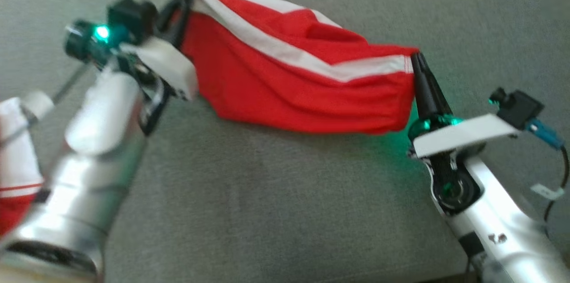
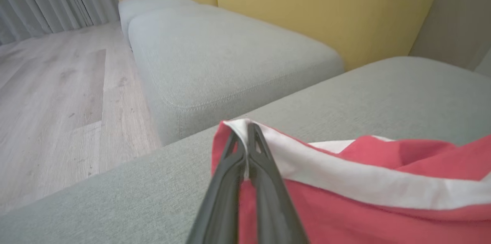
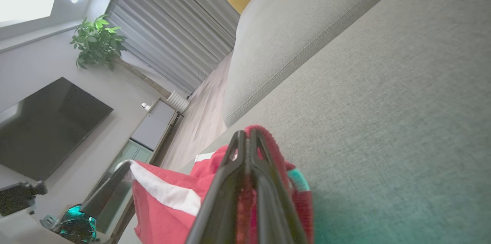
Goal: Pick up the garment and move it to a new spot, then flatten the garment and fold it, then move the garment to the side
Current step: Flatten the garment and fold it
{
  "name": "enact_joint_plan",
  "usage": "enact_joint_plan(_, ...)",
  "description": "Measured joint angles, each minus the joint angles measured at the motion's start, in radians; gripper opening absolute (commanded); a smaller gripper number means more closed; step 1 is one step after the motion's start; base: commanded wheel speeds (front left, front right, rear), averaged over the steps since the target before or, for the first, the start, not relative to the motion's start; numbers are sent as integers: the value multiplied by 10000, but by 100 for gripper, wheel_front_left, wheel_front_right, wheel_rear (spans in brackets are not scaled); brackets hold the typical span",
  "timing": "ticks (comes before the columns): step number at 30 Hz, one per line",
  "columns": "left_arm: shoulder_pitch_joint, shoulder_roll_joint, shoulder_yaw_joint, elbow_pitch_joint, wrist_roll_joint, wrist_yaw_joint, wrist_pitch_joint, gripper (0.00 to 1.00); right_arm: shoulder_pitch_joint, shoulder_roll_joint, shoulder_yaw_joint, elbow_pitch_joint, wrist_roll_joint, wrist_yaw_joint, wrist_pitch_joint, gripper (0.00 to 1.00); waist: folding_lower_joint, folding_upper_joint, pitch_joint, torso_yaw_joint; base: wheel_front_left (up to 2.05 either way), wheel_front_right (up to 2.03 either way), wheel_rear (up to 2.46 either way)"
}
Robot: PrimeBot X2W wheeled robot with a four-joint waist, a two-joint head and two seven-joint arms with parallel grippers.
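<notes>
**Stretched Between Two Pincers**

Holding up a red garment (image 1: 294,82) with white bands over the grey sofa seat (image 1: 267,207), left end toward the seat's left edge. Clamped fully shut with the left pincer (image 2: 243,129) on the white-banded corner. Clamped shut likewise with the right pincer (image 3: 247,136) on the bunched red end. Sagging between the two.

Head camera peers steeply down on the sofa (image 1: 267,194), close in. Left wrist camera skims low, right at seat level, toward the backrest (image 2: 307,14) — right wrist camera, rolled sideways, looks across toward the TV (image 3: 46,129). All three share the garment (image 1: 289,82) and sofa.
</notes>
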Motion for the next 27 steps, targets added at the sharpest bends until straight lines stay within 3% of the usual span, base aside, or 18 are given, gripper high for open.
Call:
enact_joint_plan(7,-1391,313,-267,1860,-119,4,-132,0,-539,593,-575,29,-134,0,-2,0,-2,0,724,-645,0,0,0)
enact_joint_plan(16,-2100,184,-347,3386,-8,196,-943,0,-669,1127,-1124,199,-813,0,-2,0,-4,0,995,-942,0,0,0)
enact_joint_plan(17,-2104,142,-345,3542,-13,211,-1022,16,-669,1179,-1126,236,-882,0,-2,5,-4,0,984,-942,0,0,0)
enact_joint_plan(18,-2104,104,-349,3674,-13,215,-1120,54,-668,1237,-1164,301,-991,0,0,81,-4,0,968,-942,0,0,0)
enact_joint_plan(19,-2104,75,-364,3802,-12,234,-1208,100,-668,1254,-1162,360,-1160,0,-2,100,-4,0,947,-936,0,0,0)
enact_joint_plan(27,-1942,-226,-309,4335,-194,360,-1904,100,-600,1264,-2182,660,-3336,0,-2,100,-5,0,547,-754,0,0,0)
